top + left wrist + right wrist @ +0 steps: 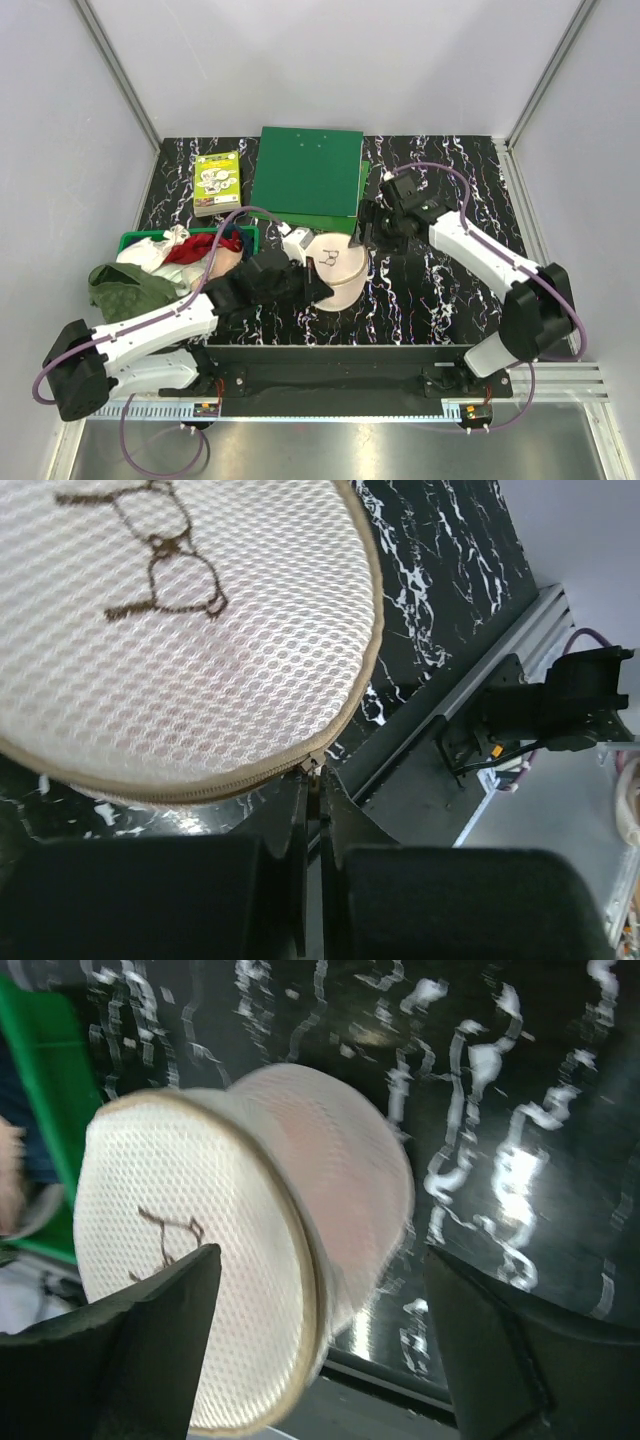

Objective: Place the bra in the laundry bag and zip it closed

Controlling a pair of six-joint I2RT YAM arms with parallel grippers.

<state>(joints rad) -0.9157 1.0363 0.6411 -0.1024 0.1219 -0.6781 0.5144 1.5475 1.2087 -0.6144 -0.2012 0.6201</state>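
Note:
The laundry bag (pixel 335 268) is a round cream mesh pouch with a black bra-outline print, lying near the table's middle. The bra shows only as a pale pink mass through the mesh (pixel 345 1175). My left gripper (pixel 316 290) is at the bag's near rim. In the left wrist view it (pixel 316 785) is shut on the zip pull (pixel 316 767) at the edge of the bag (pixel 170 630). My right gripper (pixel 362 236) hovers at the bag's far right side. It (pixel 320 1300) is open and empty, its jaws wide apart over the bag (pixel 200 1260).
A green plastic basket (pixel 133 240) at the left holds several clothes, with a red cloth (pixel 195 248) on top and an olive-green garment (pixel 125 285) hanging over its front. A green folder (pixel 305 170) and a booklet (pixel 217 182) lie at the back.

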